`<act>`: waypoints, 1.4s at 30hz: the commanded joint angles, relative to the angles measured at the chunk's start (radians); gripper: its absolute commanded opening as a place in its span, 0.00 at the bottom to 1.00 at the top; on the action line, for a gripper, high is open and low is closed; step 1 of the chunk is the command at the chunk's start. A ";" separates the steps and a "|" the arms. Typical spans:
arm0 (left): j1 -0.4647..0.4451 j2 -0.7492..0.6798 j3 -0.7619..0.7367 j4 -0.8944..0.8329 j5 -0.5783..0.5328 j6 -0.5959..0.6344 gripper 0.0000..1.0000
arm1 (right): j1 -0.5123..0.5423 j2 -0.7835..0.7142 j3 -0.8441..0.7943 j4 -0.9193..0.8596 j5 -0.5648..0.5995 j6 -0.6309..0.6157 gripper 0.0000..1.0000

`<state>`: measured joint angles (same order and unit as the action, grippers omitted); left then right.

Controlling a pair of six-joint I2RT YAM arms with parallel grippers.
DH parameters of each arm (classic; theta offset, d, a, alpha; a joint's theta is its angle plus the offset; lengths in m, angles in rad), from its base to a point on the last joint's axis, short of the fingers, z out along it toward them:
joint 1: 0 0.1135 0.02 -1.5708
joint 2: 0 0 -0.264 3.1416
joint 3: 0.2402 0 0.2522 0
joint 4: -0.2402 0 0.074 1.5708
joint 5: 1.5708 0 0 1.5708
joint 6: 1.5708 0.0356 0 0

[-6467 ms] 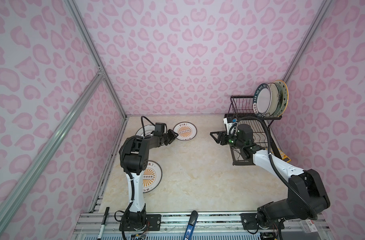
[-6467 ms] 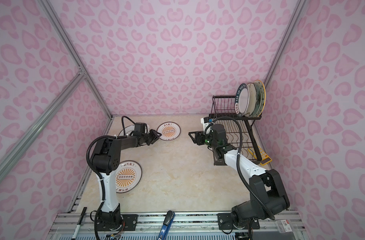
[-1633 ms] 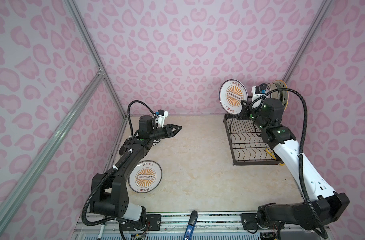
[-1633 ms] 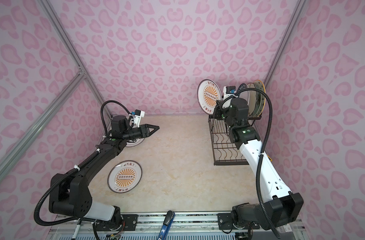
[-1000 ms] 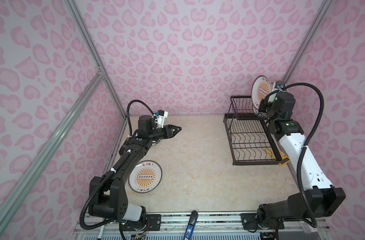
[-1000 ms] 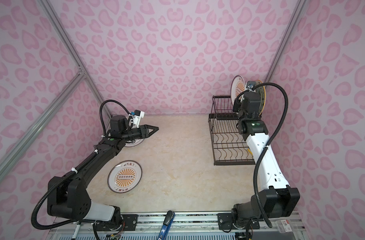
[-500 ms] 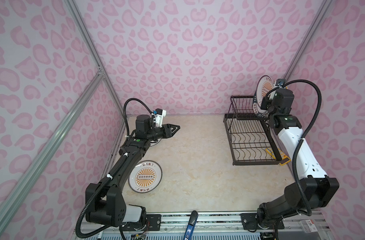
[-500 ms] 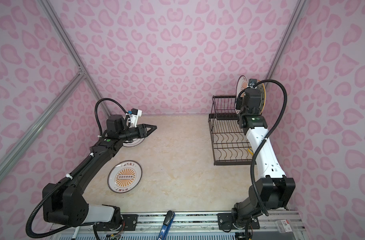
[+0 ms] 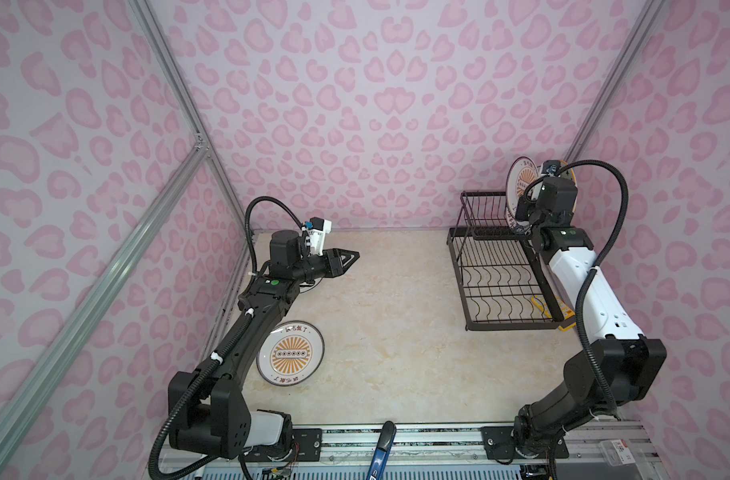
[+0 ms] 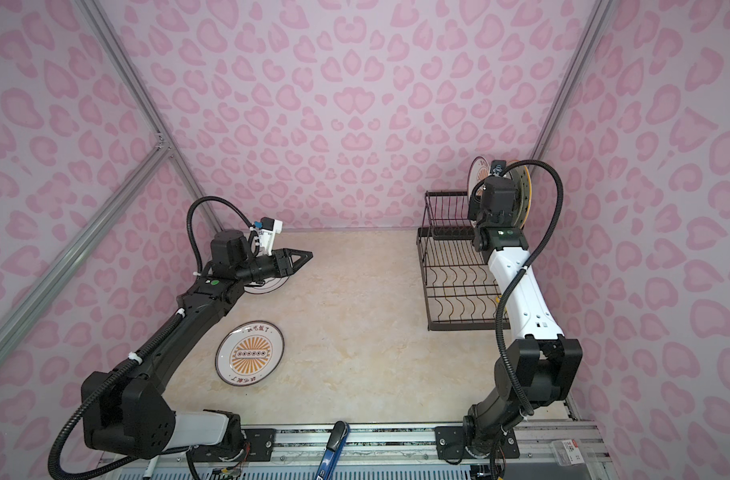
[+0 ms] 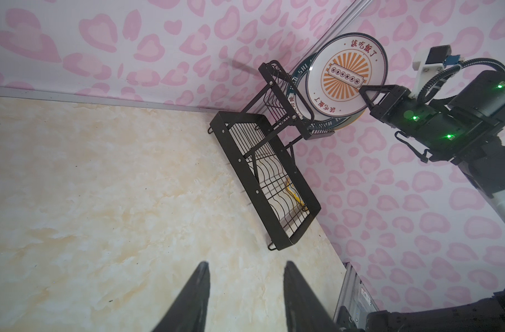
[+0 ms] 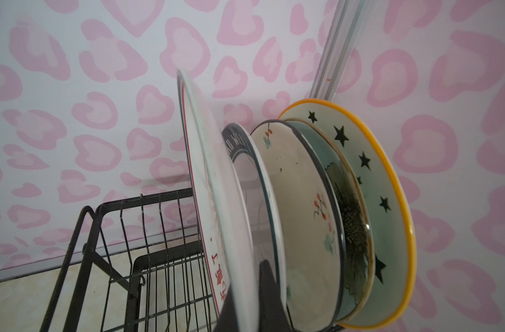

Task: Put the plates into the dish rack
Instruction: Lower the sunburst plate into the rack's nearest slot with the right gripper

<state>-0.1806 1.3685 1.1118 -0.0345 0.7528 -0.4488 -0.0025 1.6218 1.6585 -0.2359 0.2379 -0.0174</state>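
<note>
Top views: left arm stretched high over the table, left gripper (image 9: 349,259) spread, empty. Right arm raised at the dish rack (image 9: 508,328) upper tier. Two plates lie flat: second sunburst plate (image 9: 290,353), white plate (image 10: 272,284) partly under the left arm.
Left wrist: right gripper (image 11: 366,93) pinches the rim of the held sunburst plate (image 11: 346,74), upright.
Right wrist: five plates on edge, counting the held one: lettered plate (image 12: 240,143), sprigged plate (image 12: 297,201), teal plate (image 12: 349,207), starry plate (image 12: 369,161).

Left gripper (image 11: 245,299): two black tapered fingers (image 11: 198,299) apart, nothing between, over beige marble-look tabletop (image 11: 102,178). Black metal wire two-tier dish rack (image 11: 262,178) against pink heart-patterned wall (image 11: 389,201). Yellow item (image 11: 293,195) visible through lower-tier wires, unidentifiable. Right gripper (image 11: 364,91) clamped on rim of round white ceramic orange-sunburst plate (image 11: 347,76), upright at upper tier; seated or not, unclear. Round dark-rimmed lettered plate (image 11: 298,73) just behind it.
</note>
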 commanded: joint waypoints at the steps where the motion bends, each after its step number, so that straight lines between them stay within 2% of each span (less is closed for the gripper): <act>1: 0.001 -0.012 -0.003 0.003 -0.002 0.016 0.45 | 0.000 0.013 0.009 0.031 0.003 -0.012 0.00; 32: 0.006 0.017 0.005 -0.003 -0.017 0.023 0.44 | 0.008 0.117 0.017 0.029 0.064 -0.017 0.00; 42: 0.007 0.015 0.001 -0.008 -0.020 0.025 0.44 | 0.010 0.115 0.003 0.023 0.024 0.006 0.00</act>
<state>-0.1749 1.3827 1.1107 -0.0521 0.7330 -0.4423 0.0063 1.7374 1.6699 -0.2367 0.2764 -0.0322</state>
